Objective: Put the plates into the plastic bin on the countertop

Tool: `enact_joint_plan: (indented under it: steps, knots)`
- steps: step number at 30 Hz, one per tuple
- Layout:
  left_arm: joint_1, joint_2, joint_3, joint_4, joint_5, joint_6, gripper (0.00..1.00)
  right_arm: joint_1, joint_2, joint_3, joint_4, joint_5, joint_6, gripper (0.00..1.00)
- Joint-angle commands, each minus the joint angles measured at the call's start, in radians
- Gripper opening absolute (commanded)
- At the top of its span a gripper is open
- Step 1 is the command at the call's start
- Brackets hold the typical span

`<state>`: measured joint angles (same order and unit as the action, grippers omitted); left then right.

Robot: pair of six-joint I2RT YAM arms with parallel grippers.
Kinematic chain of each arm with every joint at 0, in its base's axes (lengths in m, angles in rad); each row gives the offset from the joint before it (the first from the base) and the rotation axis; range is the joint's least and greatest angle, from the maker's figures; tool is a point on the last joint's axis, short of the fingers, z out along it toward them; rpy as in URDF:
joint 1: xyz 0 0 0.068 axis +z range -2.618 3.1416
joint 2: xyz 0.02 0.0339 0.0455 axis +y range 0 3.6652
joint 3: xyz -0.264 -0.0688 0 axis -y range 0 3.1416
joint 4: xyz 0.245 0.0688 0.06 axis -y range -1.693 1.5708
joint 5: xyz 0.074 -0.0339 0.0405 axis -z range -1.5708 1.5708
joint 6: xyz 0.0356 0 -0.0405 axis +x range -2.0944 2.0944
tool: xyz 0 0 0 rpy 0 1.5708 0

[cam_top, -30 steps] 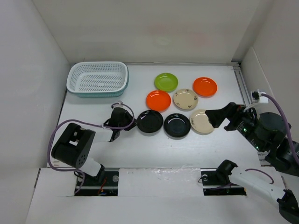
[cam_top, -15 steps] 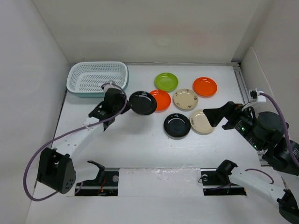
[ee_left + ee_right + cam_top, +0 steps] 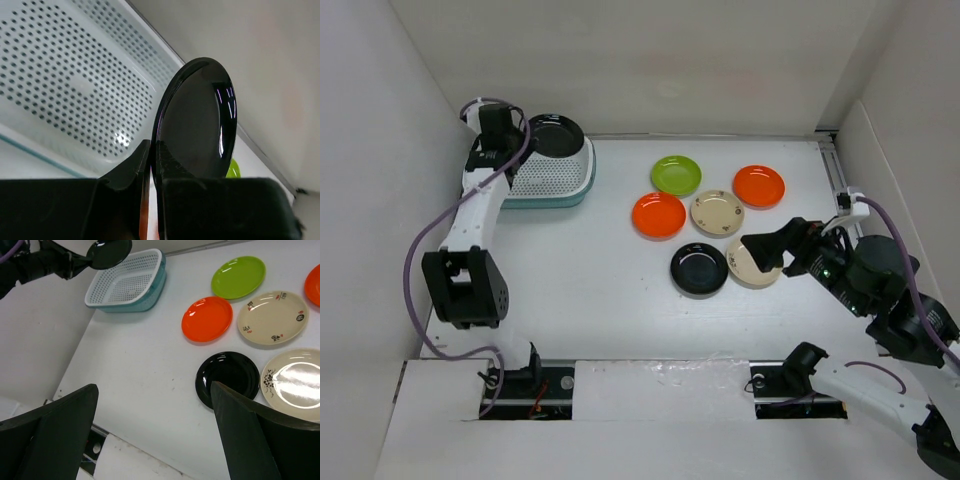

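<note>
My left gripper (image 3: 530,135) is shut on the rim of a glossy black plate (image 3: 557,134) and holds it tilted above the far right part of the teal plastic bin (image 3: 535,180). The left wrist view shows the fingers clamped on the plate (image 3: 200,120) over the bin's mesh floor (image 3: 70,85). On the white countertop (image 3: 590,280) lie a lime green plate (image 3: 676,176), two orange plates (image 3: 659,215) (image 3: 758,186), a beige plate (image 3: 718,212), a second black plate (image 3: 699,269) and a second beige plate (image 3: 750,268). My right gripper (image 3: 765,250) is open and empty above that beige plate.
White walls close in the left, back and right sides. The bin stands in the back left corner and holds nothing on its floor. A cable and socket (image 3: 865,205) sit at the right wall. The arm bases are at the near edge.
My left arm has swung the black plate from the middle of the table back and left, to above the bin. My right gripper has shifted slightly left.
</note>
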<state>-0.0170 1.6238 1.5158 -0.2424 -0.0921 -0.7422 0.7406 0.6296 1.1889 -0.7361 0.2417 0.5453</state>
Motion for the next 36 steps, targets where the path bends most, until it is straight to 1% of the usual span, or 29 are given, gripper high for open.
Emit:
enact_joint_plan:
  steps: [1, 4, 8, 12, 13, 16, 17, 19, 20, 21, 22, 23, 25, 26, 27, 28, 29, 30, 31, 34, 35, 36]
  knots:
    - [0.075, 0.102, 0.140, -0.006, 0.078, 0.009, 0.00, -0.001, -0.007, -0.012, 0.075, -0.053, -0.005, 1.00]
    - [0.126, 0.217, 0.194, -0.006, 0.115, 0.000, 0.00, -0.001, -0.007, -0.022, 0.084, -0.084, 0.005, 1.00]
    - [0.146, 0.324, 0.276, -0.027, 0.127, 0.000, 0.00, -0.001, -0.007, -0.043, 0.095, -0.107, 0.015, 1.00]
    - [0.146, 0.373, 0.259, -0.037, 0.127, 0.000, 0.00, -0.001, 0.002, -0.043, 0.104, -0.107, 0.015, 1.00]
    - [0.146, 0.373, 0.245, -0.009, 0.143, 0.000, 0.00, -0.001, 0.002, -0.043, 0.104, -0.107, 0.015, 1.00]
    - [0.146, 0.415, 0.234, 0.000, 0.153, 0.000, 0.00, -0.001, 0.002, -0.043, 0.104, -0.107, 0.015, 1.00]
    - [0.146, 0.441, 0.234, 0.000, 0.179, 0.000, 0.02, -0.001, 0.002, -0.043, 0.104, -0.107, 0.015, 1.00]
    - [0.146, 0.441, 0.244, 0.000, 0.189, 0.000, 0.17, -0.001, 0.012, -0.043, 0.104, -0.107, 0.015, 1.00]
    - [0.146, 0.441, 0.224, 0.009, 0.189, 0.000, 0.26, -0.001, 0.012, -0.043, 0.104, -0.107, 0.015, 1.00]
    - [0.135, 0.412, 0.209, 0.009, 0.152, 0.000, 0.39, -0.001, 0.012, -0.043, 0.104, -0.116, 0.015, 1.00]
    - [0.135, 0.383, 0.189, 0.018, 0.116, 0.000, 0.59, -0.001, 0.012, -0.034, 0.104, -0.116, 0.015, 1.00]
    - [0.135, 0.383, 0.188, 0.018, 0.115, 0.000, 0.64, -0.001, 0.012, -0.034, 0.104, -0.116, 0.015, 1.00]
    - [0.135, 0.372, 0.210, -0.021, 0.092, 0.000, 0.70, -0.001, 0.012, -0.034, 0.104, -0.116, 0.015, 1.00]
    - [0.135, 0.355, 0.240, -0.049, 0.077, 0.000, 0.76, -0.001, 0.021, -0.034, 0.104, -0.116, 0.015, 1.00]
    - [0.135, 0.355, 0.241, -0.049, 0.077, 0.000, 0.78, -0.001, 0.021, -0.025, 0.104, -0.116, 0.015, 1.00]
    - [0.120, 0.317, 0.250, -0.049, 0.054, 0.016, 0.81, -0.001, 0.021, -0.025, 0.104, -0.116, 0.015, 1.00]
    - [0.105, 0.292, 0.250, -0.049, 0.034, 0.027, 0.87, -0.001, 0.021, -0.025, 0.104, -0.116, 0.015, 1.00]
    - [0.089, 0.266, 0.239, -0.049, 0.014, 0.055, 0.97, -0.001, 0.031, -0.025, 0.104, -0.116, 0.015, 1.00]
    - [0.071, 0.213, 0.228, -0.026, 0.014, 0.067, 1.00, -0.001, 0.032, -0.025, 0.104, -0.116, 0.015, 1.00]
    - [-0.012, 0.137, 0.166, 0.018, 0.052, 0.095, 1.00, -0.001, 0.042, -0.025, 0.104, -0.116, 0.015, 1.00]
    - [-0.064, 0.098, 0.155, 0.018, 0.067, 0.095, 1.00, -0.001, 0.042, -0.025, 0.104, -0.116, 0.015, 1.00]
    - [-0.089, 0.078, 0.120, 0.018, 0.084, 0.095, 1.00, -0.001, 0.042, -0.025, 0.104, -0.116, 0.015, 1.00]
